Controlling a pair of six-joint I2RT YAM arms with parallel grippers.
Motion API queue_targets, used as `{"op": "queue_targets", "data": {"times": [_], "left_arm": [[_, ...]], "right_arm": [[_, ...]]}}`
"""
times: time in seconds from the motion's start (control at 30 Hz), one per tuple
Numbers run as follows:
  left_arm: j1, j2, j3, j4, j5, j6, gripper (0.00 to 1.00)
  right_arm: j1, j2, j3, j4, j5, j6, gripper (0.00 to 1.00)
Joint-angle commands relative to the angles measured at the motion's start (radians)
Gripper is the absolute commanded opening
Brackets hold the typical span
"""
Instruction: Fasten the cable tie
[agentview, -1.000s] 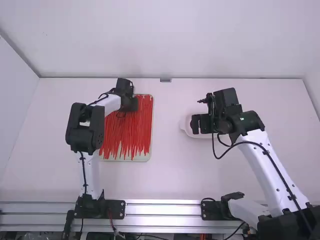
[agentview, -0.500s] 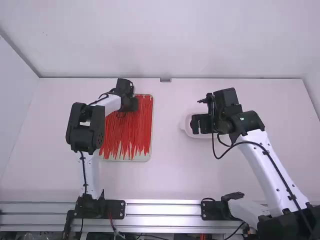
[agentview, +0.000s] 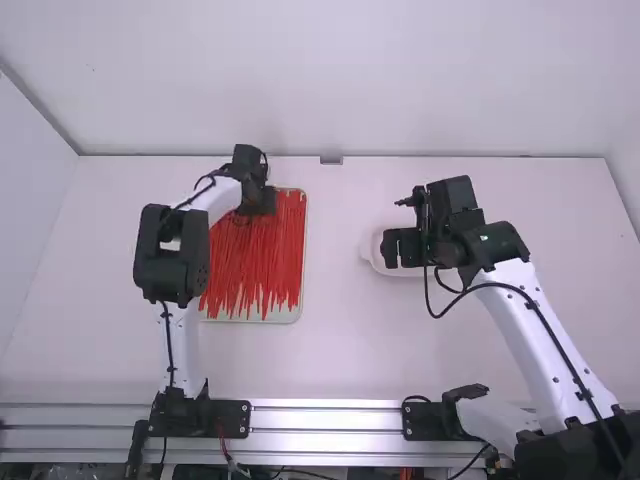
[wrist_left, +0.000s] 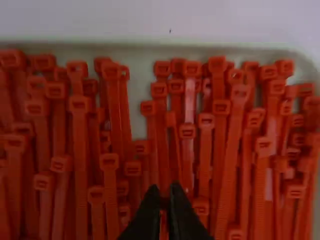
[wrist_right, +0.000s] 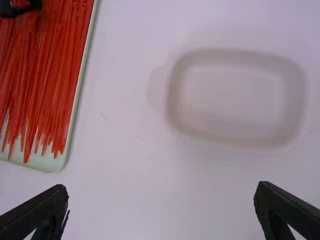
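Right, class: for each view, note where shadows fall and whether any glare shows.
High view: even light on the table, no glare. Right wrist view: a faint shadow rims the white tub. Left wrist view: dark gaps between the cable ties.

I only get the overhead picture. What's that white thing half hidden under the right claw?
Observer: A shallow white dish. The right wrist camera looks straight down into it, and it is empty.
Visitor: And the left arm, out over the red strips, has it got hold of one?
Observer: It looks so. In its own wrist camera the left claw is pinched shut on a single tie.
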Motion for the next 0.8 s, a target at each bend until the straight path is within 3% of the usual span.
{"op": "queue_targets", "data": {"times": [0.0, 0.4, 0.77], "left_arm": [[0.008, -0.003, 0.100, -0.048, -0.006, 0.015, 0.02], [0.006, -0.009, 0.492, -0.415, -0.003, -0.010, 0.02], [0.002, -0.170, 0.596, -0.497, 0.084, -0.002, 0.02]], "right_arm": [[0.001, 0.007, 0.032, 0.000, 0.000, 0.003, 1.00], [0.002, 0.007, 0.032, 0.000, -0.002, 0.000, 1.00], [0.000, 0.007, 0.032, 0.014, -0.003, 0.003, 1.00]]}}
